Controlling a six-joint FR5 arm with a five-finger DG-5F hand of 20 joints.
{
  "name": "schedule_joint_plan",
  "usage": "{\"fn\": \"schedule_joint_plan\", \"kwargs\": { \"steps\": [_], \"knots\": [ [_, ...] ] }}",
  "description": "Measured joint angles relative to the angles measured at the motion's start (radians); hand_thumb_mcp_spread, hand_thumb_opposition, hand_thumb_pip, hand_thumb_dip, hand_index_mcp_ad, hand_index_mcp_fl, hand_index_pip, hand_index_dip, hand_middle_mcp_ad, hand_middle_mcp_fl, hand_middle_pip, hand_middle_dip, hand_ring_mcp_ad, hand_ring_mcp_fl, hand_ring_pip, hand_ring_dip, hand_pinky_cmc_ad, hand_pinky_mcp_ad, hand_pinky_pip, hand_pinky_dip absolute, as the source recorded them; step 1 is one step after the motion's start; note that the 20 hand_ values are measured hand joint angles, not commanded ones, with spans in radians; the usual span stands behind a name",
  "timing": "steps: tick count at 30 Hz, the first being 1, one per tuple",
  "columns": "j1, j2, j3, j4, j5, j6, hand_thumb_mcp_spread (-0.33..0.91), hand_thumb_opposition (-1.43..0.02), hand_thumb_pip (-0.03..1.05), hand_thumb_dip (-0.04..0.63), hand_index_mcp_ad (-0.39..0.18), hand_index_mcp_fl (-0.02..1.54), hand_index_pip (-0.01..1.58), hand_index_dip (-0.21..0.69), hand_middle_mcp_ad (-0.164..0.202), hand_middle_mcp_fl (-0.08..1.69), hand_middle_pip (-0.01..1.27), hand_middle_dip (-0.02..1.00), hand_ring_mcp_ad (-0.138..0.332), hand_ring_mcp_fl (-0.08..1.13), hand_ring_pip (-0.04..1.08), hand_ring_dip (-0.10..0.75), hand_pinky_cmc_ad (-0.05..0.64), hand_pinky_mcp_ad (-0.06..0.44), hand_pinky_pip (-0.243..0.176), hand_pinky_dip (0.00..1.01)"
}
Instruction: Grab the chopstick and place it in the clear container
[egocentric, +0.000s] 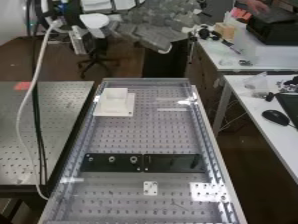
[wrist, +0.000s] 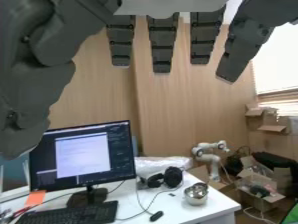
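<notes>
At the top of the high view, the hand (egocentric: 154, 31) is held up beyond the bench's far end, well away from the bench surface. In the wrist view the hand (wrist: 162, 44) has straight, spread fingers with nothing between them and the thumb. A pale, thin strip (egocentric: 173, 109) lies crosswise near the bench's far end; I cannot tell whether it is the chopstick or a reflection. Left of it stands a whitish square block or cup (egocentric: 115, 95) on a square base (egocentric: 128, 111); whether this is the clear container is unclear.
Black plates (egocentric: 174, 162) with round fittings cross the middle of the perforated bench (egocentric: 133, 136). A small white plate (egocentric: 150, 188) lies nearer. Another perforated table (egocentric: 63, 115) stands left, white desks (egocentric: 247, 111) right. The wrist view has a monitor (wrist: 82, 156) and a metal pot (wrist: 196, 194).
</notes>
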Motion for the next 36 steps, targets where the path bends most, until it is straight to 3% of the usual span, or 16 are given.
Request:
{"fn": "schedule_joint_plan", "kwargs": {
  "steps": [5, 12, 36],
  "knots": [
    [0.012, -0.015, -0.012, 0.043, 0.082, 0.022, 0.16, -0.7, 0.48, 0.028, -0.138, 0.09, 0.09, 0.265, 0.089, 0.07, 0.14, 0.3, 0.209, 0.02, 0.09, 0.166, 0.476, 0.298, -0.124, 0.36],
    [0.031, -0.02, -0.013, 0.094, 0.153, -0.02, 0.11, -0.7, 0.54, 0.012, -0.138, 0.08, 0.08, 0.255, 0.105, 0.07, 0.14, 0.3, 0.206, 0.02, 0.1, 0.166, 0.476, 0.307, -0.124, 0.33],
    [0.012, -0.048, 0.029, 0.08, 0.098, -0.038, 0.09, -0.71, 0.56, 0.0, -0.136, 0.08, 0.09, 0.244, 0.105, 0.13, 0.14, 0.3, 0.208, 0.01, 0.1, 0.166, 0.476, 0.314, -0.124, 0.33]
  ]
}}
